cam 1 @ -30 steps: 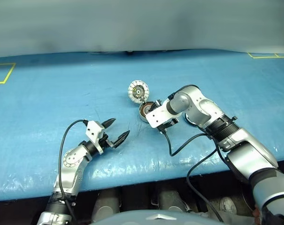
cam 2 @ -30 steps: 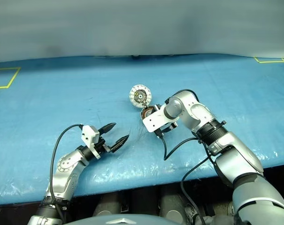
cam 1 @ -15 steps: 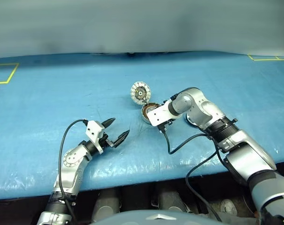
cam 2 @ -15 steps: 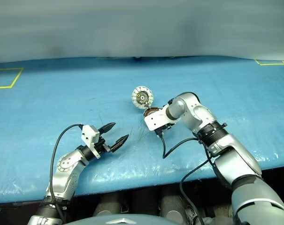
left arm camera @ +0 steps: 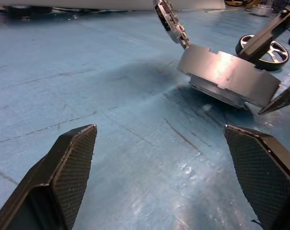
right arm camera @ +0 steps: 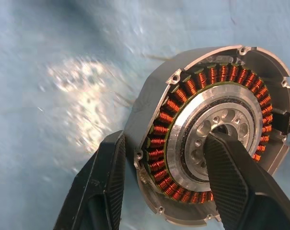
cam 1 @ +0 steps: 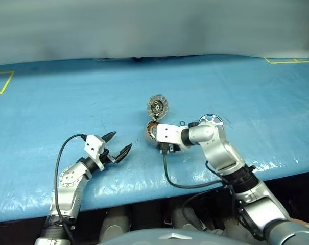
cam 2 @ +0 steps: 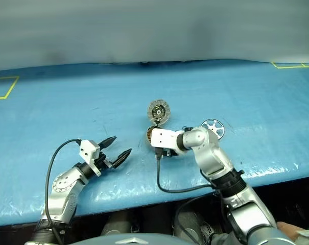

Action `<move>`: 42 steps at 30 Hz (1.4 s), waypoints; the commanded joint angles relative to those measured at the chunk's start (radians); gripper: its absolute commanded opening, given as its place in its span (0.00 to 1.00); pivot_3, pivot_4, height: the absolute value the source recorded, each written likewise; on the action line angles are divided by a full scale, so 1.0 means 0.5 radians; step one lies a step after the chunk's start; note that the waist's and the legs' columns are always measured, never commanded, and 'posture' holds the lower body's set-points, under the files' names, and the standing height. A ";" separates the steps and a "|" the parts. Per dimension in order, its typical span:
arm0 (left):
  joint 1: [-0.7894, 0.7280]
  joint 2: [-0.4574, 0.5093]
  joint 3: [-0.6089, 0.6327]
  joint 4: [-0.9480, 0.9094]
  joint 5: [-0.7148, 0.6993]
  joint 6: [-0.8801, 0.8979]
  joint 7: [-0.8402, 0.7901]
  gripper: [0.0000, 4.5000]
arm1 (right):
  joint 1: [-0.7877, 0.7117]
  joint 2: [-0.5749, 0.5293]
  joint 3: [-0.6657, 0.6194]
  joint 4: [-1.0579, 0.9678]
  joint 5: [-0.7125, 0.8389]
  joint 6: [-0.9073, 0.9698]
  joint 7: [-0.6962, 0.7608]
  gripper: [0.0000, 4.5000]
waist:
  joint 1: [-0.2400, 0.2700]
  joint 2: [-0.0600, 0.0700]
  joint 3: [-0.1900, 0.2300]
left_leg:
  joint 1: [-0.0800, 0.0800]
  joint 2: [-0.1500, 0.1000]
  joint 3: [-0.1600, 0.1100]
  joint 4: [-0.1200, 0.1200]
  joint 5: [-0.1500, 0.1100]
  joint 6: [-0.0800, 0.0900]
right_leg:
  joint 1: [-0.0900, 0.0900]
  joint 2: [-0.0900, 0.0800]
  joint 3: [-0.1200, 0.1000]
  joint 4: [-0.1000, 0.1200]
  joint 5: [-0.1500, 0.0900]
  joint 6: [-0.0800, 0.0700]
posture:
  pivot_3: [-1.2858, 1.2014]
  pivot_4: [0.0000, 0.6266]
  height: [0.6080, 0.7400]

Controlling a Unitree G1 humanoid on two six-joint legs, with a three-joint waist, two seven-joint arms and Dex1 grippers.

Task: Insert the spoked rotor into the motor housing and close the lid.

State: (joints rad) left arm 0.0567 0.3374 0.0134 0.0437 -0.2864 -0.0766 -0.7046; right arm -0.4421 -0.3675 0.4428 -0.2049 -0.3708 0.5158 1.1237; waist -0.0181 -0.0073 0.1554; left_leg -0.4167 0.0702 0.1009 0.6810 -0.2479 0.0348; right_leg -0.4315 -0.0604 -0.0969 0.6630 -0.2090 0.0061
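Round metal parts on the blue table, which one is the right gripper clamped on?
The motor housing, the cup with the copper winding ring. The right gripper pinches its wall; the spoked rotor lies apart, untouched.

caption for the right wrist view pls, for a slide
Right gripper grips the motor housing wall, one finger outside, one inside on the bearing.

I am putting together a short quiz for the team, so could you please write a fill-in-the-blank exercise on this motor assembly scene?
1. The right gripper grips the rim of the motor housing, one finger outside the wall and the other ____ the cup.
2. The left gripper is ____ and holds nothing.
3. The spoked rotor lies on the ____ table cover, not in the housing.
4. The lid stands ____, not closed.

Missing words: inside; open; blue; open
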 commanded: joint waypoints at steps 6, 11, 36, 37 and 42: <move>0.071 0.057 0.098 -0.139 -0.035 0.003 0.032 1.00 | 0.098 0.214 0.123 -0.249 0.096 0.343 -0.256 0.46 | 0.010 -0.001 0.000 | 0.000 -0.003 0.000 0.001 -0.001 0.001 | 0.000 -0.003 0.000 -0.004 -0.005 -0.008 | 0.52 0.24 1.00; 0.094 0.056 0.105 -0.165 -0.037 0.018 0.042 1.00 | 0.084 0.274 0.150 -0.147 0.100 0.399 -0.437 0.46 | 0.007 -0.001 0.000 | 0.000 -0.001 -0.001 0.001 -0.001 0.000 | -0.001 -0.003 0.000 -0.004 -0.006 -0.009 | 0.52 0.24 1.00; 0.033 0.054 0.096 -0.151 -0.083 0.044 -0.052 1.00 | 0.330 0.450 -0.714 -0.468 0.899 0.507 -0.961 0.74 | 0.021 -0.004 -0.001 | -0.028 -0.007 -0.005 0.001 0.000 0.001 | -0.022 -0.001 0.000 -0.006 0.003 0.006 | 0.52 0.24 1.00; 0.033 0.053 0.098 -0.150 -0.088 0.034 -0.062 1.00 | 0.379 0.414 -0.747 -0.429 0.896 0.443 -0.994 0.74 | 0.021 -0.004 -0.001 | -0.028 -0.007 -0.005 0.001 -0.001 0.001 | -0.022 -0.002 0.001 -0.007 0.002 0.005 | 0.52 0.24 1.00; 0.006 0.049 0.111 -0.140 -0.154 -0.012 -0.143 1.00 | 0.618 0.405 -0.935 -0.140 0.984 0.127 -1.119 0.74 | 0.005 -0.003 -0.001 | -0.028 -0.013 0.000 0.000 -0.001 0.002 | -0.023 0.001 0.003 -0.006 0.003 0.007 | 0.52 0.24 1.00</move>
State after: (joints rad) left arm 0.0665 0.3579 0.0585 -0.0019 -0.3366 -0.0578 -0.7572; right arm -0.1416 -0.1626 -0.0155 -0.2934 0.1039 0.6441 0.5779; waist -0.0154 -0.0090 0.1551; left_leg -0.4301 0.0636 0.1008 0.6810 -0.2483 0.0356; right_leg -0.4431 -0.0595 -0.0951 0.6605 -0.2076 0.0091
